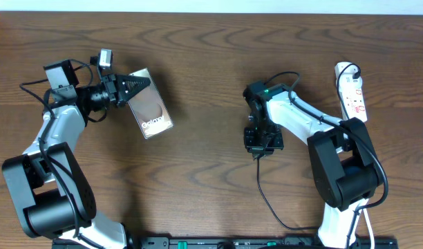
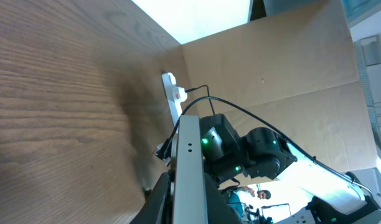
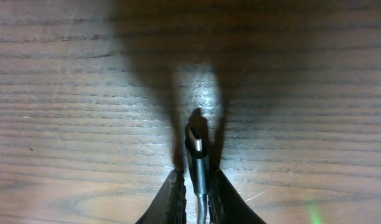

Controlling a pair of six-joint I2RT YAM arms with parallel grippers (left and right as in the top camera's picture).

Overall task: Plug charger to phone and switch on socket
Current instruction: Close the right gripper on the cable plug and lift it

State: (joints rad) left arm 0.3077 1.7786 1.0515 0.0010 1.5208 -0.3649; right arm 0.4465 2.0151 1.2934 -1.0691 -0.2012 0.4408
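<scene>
The phone [image 1: 153, 111] is a pale glossy slab with white "Galaxy" lettering, held off the table at upper left. My left gripper [image 1: 137, 85] is shut on its top edge. In the left wrist view the phone [image 2: 189, 149] shows edge-on as a pale strip between the dark fingers of my left gripper [image 2: 187, 208]. At table centre my right gripper [image 1: 260, 146] points down. In the right wrist view my right gripper [image 3: 197, 174] is shut on the charger [image 3: 197, 152], its metal tip sticking out over the wood. The thin black cable [image 1: 262, 190] trails toward the front edge. The white socket [image 1: 352, 90] lies at far right.
The socket [image 2: 173, 93] with a black plug lead also shows in the left wrist view, beyond the right arm [image 2: 240, 149]. A cardboard wall [image 2: 271, 68] stands at the table's right end. Bare wood lies between the two arms.
</scene>
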